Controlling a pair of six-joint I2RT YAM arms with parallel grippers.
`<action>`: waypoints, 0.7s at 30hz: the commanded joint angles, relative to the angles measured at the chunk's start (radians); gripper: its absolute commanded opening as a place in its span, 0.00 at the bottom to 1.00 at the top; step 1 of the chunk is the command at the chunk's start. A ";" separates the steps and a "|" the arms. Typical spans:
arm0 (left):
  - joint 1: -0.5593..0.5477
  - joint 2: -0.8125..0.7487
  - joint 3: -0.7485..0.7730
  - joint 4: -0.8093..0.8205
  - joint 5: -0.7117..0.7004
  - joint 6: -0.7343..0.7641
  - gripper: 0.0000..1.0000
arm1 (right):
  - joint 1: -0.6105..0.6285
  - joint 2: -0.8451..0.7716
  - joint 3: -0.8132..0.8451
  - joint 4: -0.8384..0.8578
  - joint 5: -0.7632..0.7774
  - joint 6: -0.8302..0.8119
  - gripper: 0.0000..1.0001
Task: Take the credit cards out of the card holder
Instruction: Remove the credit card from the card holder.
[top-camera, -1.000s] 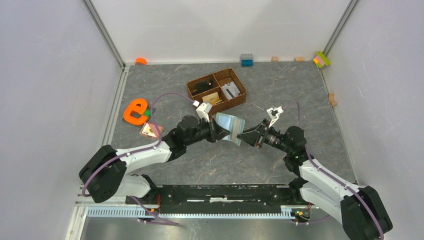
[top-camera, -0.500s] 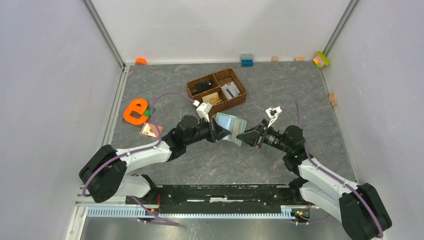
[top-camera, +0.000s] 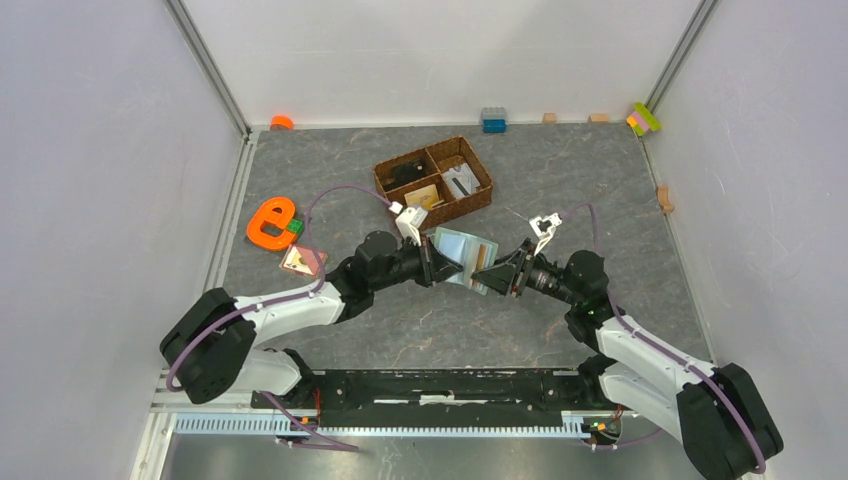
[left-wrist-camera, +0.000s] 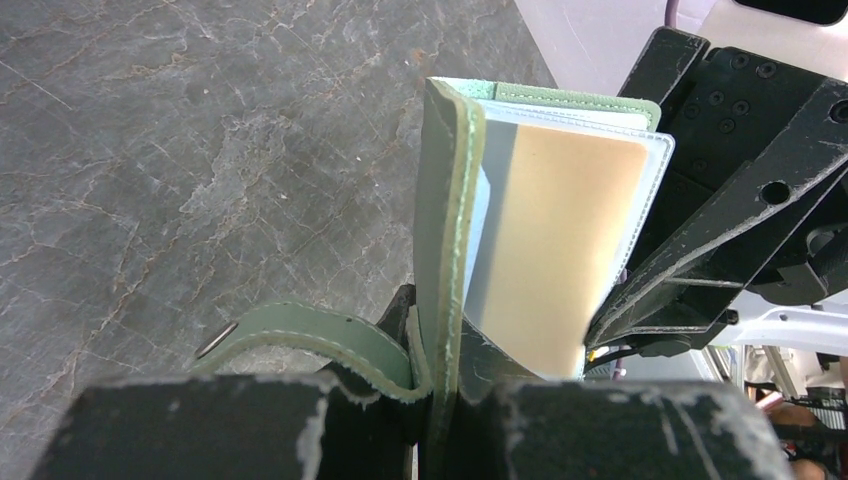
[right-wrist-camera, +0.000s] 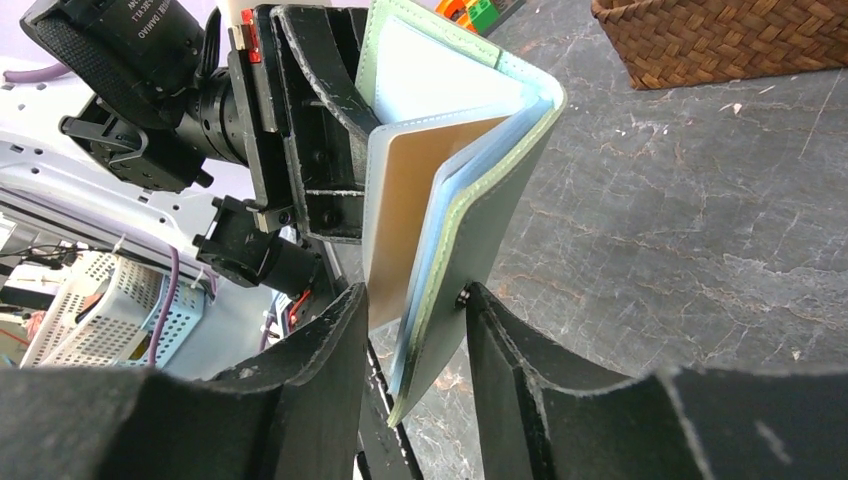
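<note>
The sage-green card holder (top-camera: 463, 255) hangs open above the table's middle, between both arms. My left gripper (top-camera: 437, 262) is shut on one green flap (left-wrist-camera: 447, 200), clamped near its snap strap (left-wrist-camera: 300, 330). A tan credit card (left-wrist-camera: 560, 240) sits in a clear pale-blue inner leaf (right-wrist-camera: 410, 200). My right gripper (right-wrist-camera: 415, 300) is open, its jaws either side of the other flap (right-wrist-camera: 490, 200) and that leaf. One finger (right-wrist-camera: 520, 340) touches the flap's snap; the other stands just clear of the card. A pinkish-brown card (top-camera: 299, 260) lies flat on the table at left.
A brown wicker divided basket (top-camera: 478, 195) with small items stands behind the arms. An orange letter-e shape (top-camera: 270, 222) lies left, beside the flat card. Small blocks (top-camera: 493, 120) (top-camera: 643, 118) line the back wall. White walls close in on both sides.
My right gripper has stayed at the card holder and its jaws have widened. The holder now spreads further open, showing the tan card. The left arm has barely moved.
</note>
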 joint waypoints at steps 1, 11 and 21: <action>-0.022 0.003 0.039 0.085 0.055 0.018 0.03 | 0.006 0.013 0.047 0.005 0.003 -0.017 0.47; -0.057 0.051 0.083 0.076 0.115 0.042 0.04 | 0.006 0.020 0.050 -0.002 0.004 -0.018 0.62; -0.068 0.144 0.124 0.143 0.241 -0.015 0.04 | 0.006 0.020 0.049 -0.009 0.010 -0.021 0.75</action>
